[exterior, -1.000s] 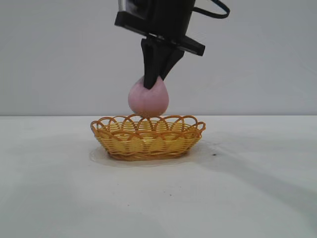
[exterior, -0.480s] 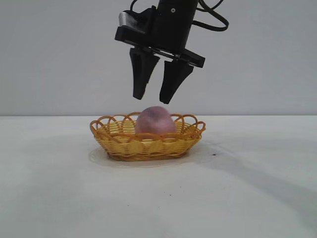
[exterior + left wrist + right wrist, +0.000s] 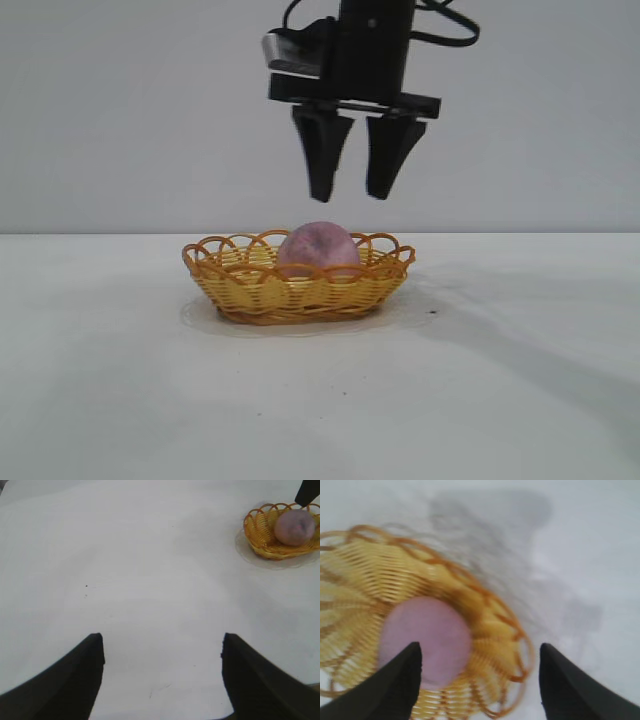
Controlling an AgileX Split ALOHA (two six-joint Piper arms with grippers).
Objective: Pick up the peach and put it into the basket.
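Note:
The pink peach (image 3: 318, 249) lies inside the yellow-orange wicker basket (image 3: 250, 290) on the white table. My right gripper (image 3: 354, 192) hangs open and empty a short way above the peach, slightly to its right. In the right wrist view the peach (image 3: 425, 640) sits in the basket (image 3: 490, 630) between and below the open fingers. My left gripper (image 3: 162, 647) is open and empty over bare table, far from the basket (image 3: 260, 535); that view shows the peach (image 3: 294, 526) in it.
The white table (image 3: 500, 380) stretches around the basket on all sides. A small dark speck (image 3: 432, 312) lies just right of the basket. A plain grey wall stands behind.
The right gripper let go of the peach, which dropped into the basket. The gripper then opened partway and shifted right.

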